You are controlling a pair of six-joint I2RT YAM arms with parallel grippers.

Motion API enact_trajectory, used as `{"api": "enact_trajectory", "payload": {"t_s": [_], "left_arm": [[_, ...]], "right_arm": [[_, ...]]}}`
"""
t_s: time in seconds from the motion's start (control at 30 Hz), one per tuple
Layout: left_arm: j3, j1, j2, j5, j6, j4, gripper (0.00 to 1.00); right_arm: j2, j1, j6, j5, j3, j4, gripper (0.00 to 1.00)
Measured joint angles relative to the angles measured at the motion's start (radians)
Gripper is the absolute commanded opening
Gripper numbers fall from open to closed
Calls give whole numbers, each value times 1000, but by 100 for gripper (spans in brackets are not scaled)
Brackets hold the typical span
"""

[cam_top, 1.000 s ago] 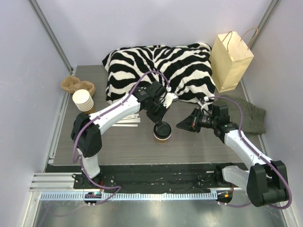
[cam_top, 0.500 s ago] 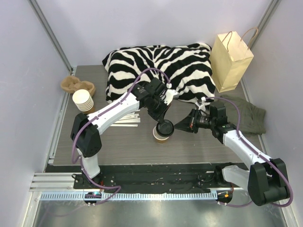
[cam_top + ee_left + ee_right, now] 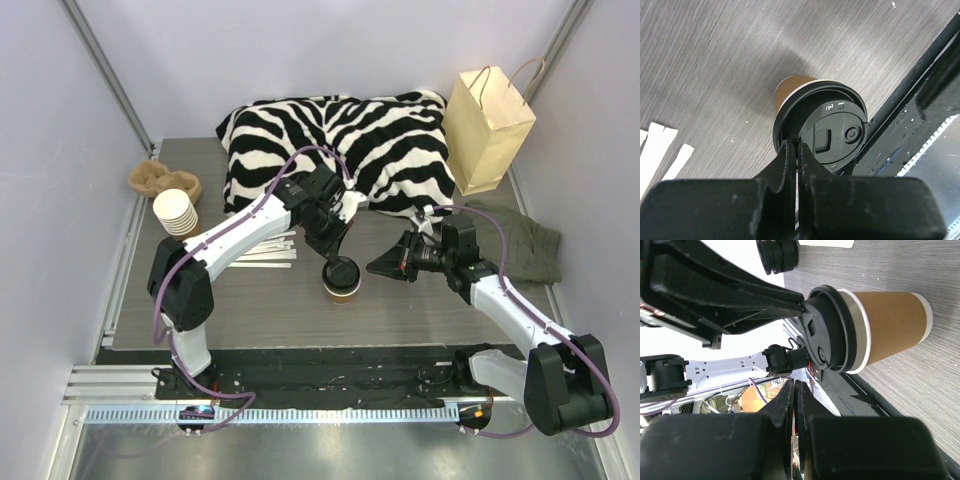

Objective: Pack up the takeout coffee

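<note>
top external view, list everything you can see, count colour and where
takeout coffee: 1, brown cup with black lid, middle of the table
zebra cushion: 1, black and white, far middle
paper bag: 1, tan, upright at the far right
stack of paper cups: 1 stack, pale, left side
moulded tray: 1, brown, behind the cup stack
white strips: several, white, left of the coffee
cloth: 1, olive green, right side
table: 1, dark grey wood grain
left gripper: 1, black, fingers together at the lid's rim
right gripper: 1, black, fingers together, just right of the coffee, apart from it
</note>
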Motion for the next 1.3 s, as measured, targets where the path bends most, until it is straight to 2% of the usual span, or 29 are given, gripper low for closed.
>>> {"api": "enact_trajectory", "payload": {"t_s": [0.97, 1.3], "left_arm": [[-60, 6, 6, 26, -21, 32, 0], [-60, 6, 6, 32, -24, 41, 0]], "right_arm": [[71, 140, 63, 75, -21, 150, 2], [92, 145, 63, 81, -22, 164, 2]]}}
